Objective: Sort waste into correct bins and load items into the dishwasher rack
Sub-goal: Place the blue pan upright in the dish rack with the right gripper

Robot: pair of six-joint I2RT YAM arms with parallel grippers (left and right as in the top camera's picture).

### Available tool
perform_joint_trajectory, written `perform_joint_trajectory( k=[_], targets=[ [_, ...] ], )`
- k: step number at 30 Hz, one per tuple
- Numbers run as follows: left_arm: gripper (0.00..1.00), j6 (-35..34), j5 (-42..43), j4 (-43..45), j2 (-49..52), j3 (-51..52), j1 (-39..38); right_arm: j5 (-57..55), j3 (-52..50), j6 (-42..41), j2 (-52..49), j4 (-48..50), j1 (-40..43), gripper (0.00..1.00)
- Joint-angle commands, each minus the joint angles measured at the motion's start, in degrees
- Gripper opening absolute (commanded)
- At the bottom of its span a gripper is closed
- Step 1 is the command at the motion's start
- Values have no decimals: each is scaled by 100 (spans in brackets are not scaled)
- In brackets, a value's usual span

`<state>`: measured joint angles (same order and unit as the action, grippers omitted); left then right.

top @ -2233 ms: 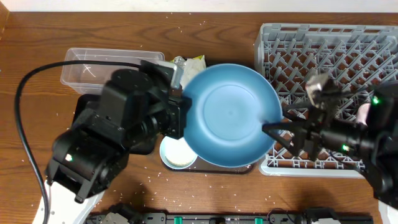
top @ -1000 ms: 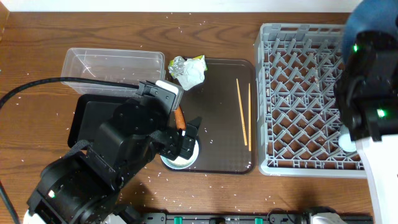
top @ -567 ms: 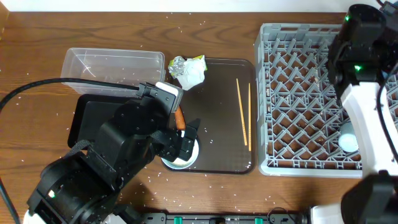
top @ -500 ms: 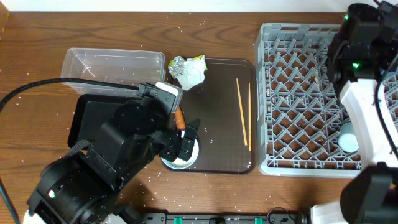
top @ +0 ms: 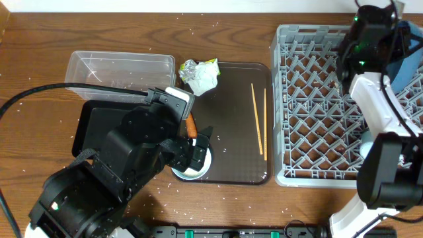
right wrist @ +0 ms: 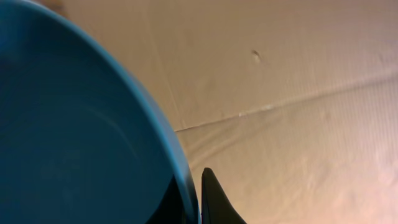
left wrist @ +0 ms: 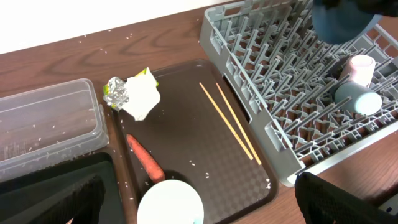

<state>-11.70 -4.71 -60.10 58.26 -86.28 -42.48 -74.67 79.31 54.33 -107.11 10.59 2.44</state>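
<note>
Over the rack (top: 317, 99), far side, we see the right hand (right wrist: 198, 208) clamped on the plate (right wrist: 74, 124) rim, plate tilted, likely so it slots between pegs. Meanwhile the left hand (left wrist: 199, 202) gapes wide above the bowl (left wrist: 169, 202), probably lining up a grab. On the tray (left wrist: 186, 143) lie chopsticks (left wrist: 230, 121), carrot (left wrist: 144, 160) and napkin (left wrist: 142, 98); pink cup (left wrist: 360, 64) and blue cup (left wrist: 357, 99) sit in the rack. No writing or brand readable anywhere.

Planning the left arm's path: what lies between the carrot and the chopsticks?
Between carrot and chopsticks, only bare brown tray with stray rice grains; left wrist view shows it.
</note>
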Motion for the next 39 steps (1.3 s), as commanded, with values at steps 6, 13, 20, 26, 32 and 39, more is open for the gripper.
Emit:
perform_joint_trajectory(
  k=[6, 13, 20, 26, 32, 39],
  targets=[
    [98, 96, -44, -74, -28, -74, 13, 262, 52, 916, -343, 35, 72, 1],
    [98, 94, -44, -81, 22, -74, 13, 627, 52, 1139, -363, 26, -175, 1],
    [98, 96, 94, -96, 122, -72, 13, 791, 50, 1145, -363, -111, -361, 66],
    [98, 96, 197, -151, 127, -74, 13, 621, 52, 1224, -345, -68, -365, 89],
    [98, 96, 214, -247, 116, -74, 13, 601, 52, 1217, 7, 149, -737, 96],
    [98, 96, 212, -291, 114, -74, 13, 739, 52, 1220, 518, 153, -1386, 99]
  ],
)
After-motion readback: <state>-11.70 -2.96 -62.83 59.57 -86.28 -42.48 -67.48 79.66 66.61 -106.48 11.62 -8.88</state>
